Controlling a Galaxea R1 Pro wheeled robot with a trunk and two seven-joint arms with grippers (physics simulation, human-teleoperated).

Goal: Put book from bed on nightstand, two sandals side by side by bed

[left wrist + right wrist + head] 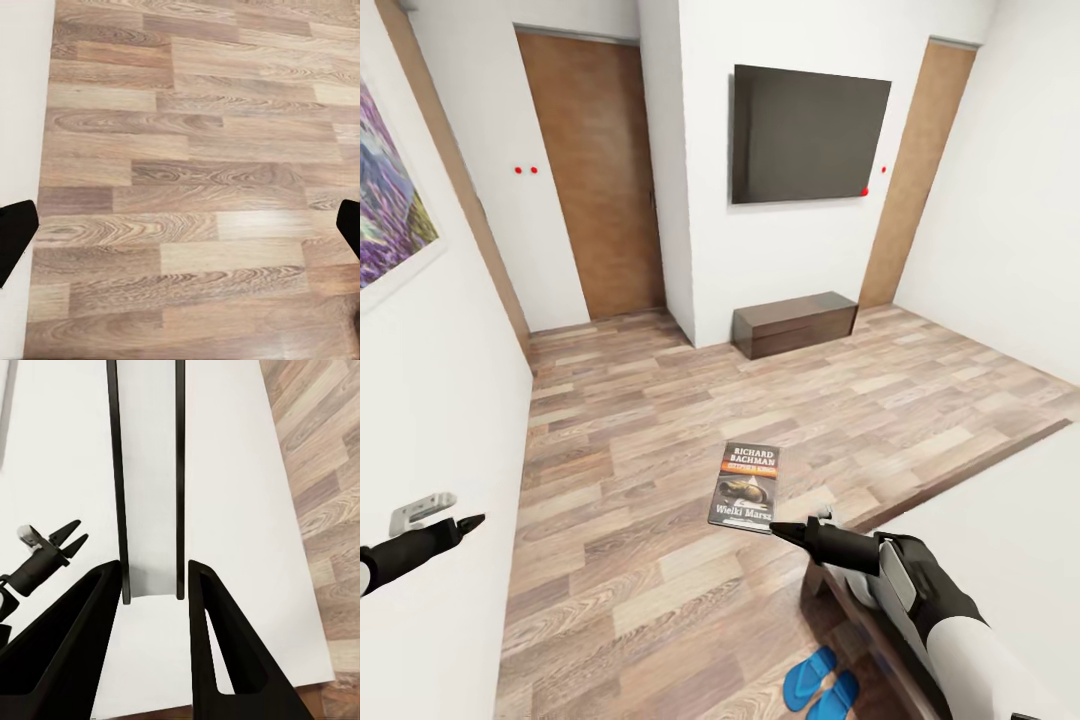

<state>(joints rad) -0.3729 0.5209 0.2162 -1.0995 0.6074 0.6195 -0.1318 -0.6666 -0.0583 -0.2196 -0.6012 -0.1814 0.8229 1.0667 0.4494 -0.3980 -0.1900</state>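
My right fingers (778,529) are open and empty; the book (746,486) lies mid-frame, on the floor (660,420). My left fingers (468,524), lower left by the wall (430,420), look spread. The sandals (822,682) sit bottom centre, partly cut off, beside the bed (1000,500).

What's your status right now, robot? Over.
Left gripper open, empty. Right gripper open, empty; book on the floor. Sandals paired beside the bed. Low cabinet ahead, far from arms.
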